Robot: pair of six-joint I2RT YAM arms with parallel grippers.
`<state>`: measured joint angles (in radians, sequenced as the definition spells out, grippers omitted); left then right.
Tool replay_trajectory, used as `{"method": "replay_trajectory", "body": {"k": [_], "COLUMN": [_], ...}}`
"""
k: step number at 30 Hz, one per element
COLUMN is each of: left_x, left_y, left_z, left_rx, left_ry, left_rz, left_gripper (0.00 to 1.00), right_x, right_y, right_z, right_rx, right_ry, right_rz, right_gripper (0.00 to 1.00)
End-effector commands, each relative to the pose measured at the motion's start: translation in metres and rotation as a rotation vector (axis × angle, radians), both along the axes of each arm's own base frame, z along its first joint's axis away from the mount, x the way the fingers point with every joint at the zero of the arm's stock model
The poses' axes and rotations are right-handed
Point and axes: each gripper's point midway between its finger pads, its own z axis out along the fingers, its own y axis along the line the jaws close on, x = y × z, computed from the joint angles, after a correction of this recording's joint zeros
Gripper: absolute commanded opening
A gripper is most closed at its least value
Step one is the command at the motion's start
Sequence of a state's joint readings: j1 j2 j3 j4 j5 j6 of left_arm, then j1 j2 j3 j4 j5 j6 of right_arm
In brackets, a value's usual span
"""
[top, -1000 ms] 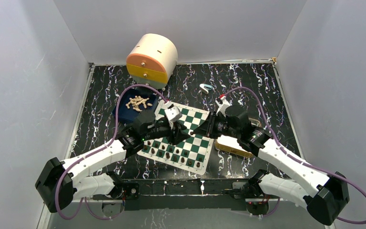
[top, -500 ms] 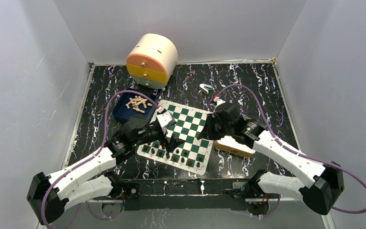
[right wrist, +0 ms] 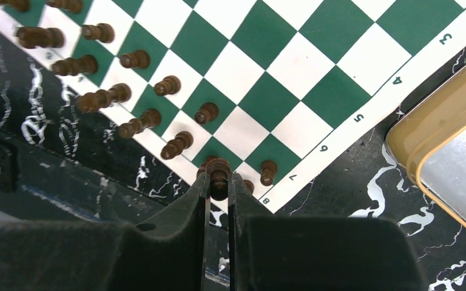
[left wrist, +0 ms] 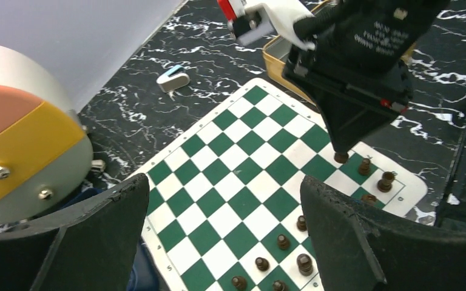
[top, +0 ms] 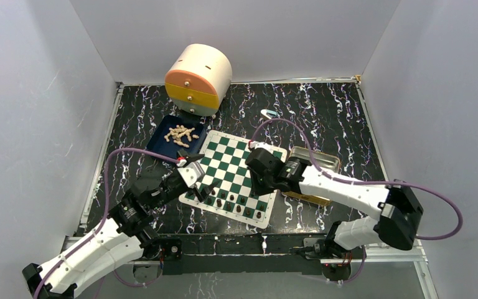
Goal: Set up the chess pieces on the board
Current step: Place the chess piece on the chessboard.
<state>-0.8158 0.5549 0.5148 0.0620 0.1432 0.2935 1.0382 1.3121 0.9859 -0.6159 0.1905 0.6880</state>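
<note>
The green and white board (top: 239, 163) lies between the arms. Dark brown chess pieces (top: 239, 202) stand in two rows along its near edge. Pale chess pieces (top: 181, 133) lie heaped in a blue tray. My left gripper (top: 204, 189) hovers at the board's near left corner, jaws wide open and empty (left wrist: 224, 242). My right gripper (top: 256, 185) is low over the near right rows, shut on a dark piece (right wrist: 219, 177) above the corner squares. From the left wrist view that piece (left wrist: 340, 157) pokes out below the right fingers.
A round cream, orange and yellow drawer box (top: 198, 78) stands at the back. The blue tray (top: 162, 144) sits left of the board, a gold tin (top: 319, 161) right of it under my right arm. A small white and teal object (top: 267, 114) lies behind the board.
My left jaws opened wide and the arm drew back toward the near left. My right gripper carried its dark piece down over the board's near rows.
</note>
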Motion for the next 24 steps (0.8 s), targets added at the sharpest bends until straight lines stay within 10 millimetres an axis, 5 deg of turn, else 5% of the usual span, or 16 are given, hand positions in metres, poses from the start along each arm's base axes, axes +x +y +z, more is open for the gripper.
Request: {"method": "replay_trajectory", "body": {"k": [1,24], "left_x": [0.006,0.011], "left_y": [0.014,0.023], "left_z": [-0.004,0.006], "left_rx": [0.046,0.045], "left_ry": [-0.045,-0.064], "left_rz": [0.066,0.116], "left_gripper": [0.91,0.93], "right_x": [0.012,0.007], "right_y": [0.009,0.016], "right_z": [0.000,-0.051], "right_rx": [-0.050,-0.165], "right_ry": [-0.062,0.011], "right_rz": [-0.036,-0.049], "right_gripper": [0.15,0.19]}}
